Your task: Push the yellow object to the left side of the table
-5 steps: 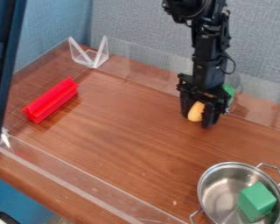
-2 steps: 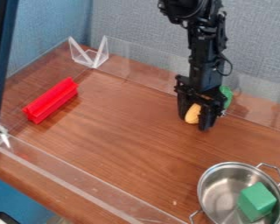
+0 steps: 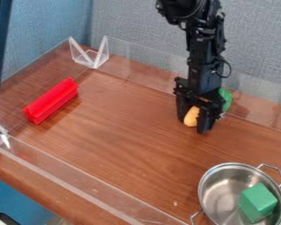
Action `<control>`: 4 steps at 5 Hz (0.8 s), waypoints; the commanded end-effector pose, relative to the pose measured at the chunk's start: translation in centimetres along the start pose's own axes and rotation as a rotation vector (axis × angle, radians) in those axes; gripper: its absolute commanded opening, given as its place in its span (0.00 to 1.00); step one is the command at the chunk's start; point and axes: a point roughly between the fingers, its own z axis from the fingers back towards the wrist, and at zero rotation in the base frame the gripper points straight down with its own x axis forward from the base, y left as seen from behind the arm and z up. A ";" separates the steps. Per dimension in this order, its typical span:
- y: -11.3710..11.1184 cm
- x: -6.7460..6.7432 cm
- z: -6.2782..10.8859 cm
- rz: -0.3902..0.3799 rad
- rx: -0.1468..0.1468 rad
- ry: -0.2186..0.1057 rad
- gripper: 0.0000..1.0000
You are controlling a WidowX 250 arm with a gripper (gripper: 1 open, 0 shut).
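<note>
The yellow object (image 3: pixel 193 114) lies on the right part of the table (image 3: pixel 119 132), near the far wall. Only a patch of its yellow body shows between the black fingers, and its green husk end (image 3: pixel 225 98) sticks out to the right behind the hand. My gripper (image 3: pixel 197 121) points straight down, low over the wood and right against the object, covering most of it. Its fingers stand a little apart. Whether they pinch the object or only stand in front of it cannot be made out.
A red rectangular block (image 3: pixel 50 100) lies at the left of the table. A steel pot (image 3: pixel 231 189) holding a green cube (image 3: pixel 258 204) sits at the front right corner. Low clear acrylic walls (image 3: pixel 90 54) edge the tabletop.
</note>
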 end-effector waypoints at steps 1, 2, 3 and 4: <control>0.2 0.1 3.5 -0.012 0.028 -0.085 0.00; 0.0 -0.1 3.8 -0.025 0.027 -0.090 0.00; -0.1 -0.4 4.1 -0.036 0.025 -0.097 0.00; -0.2 -0.6 4.4 -0.046 0.023 -0.102 0.00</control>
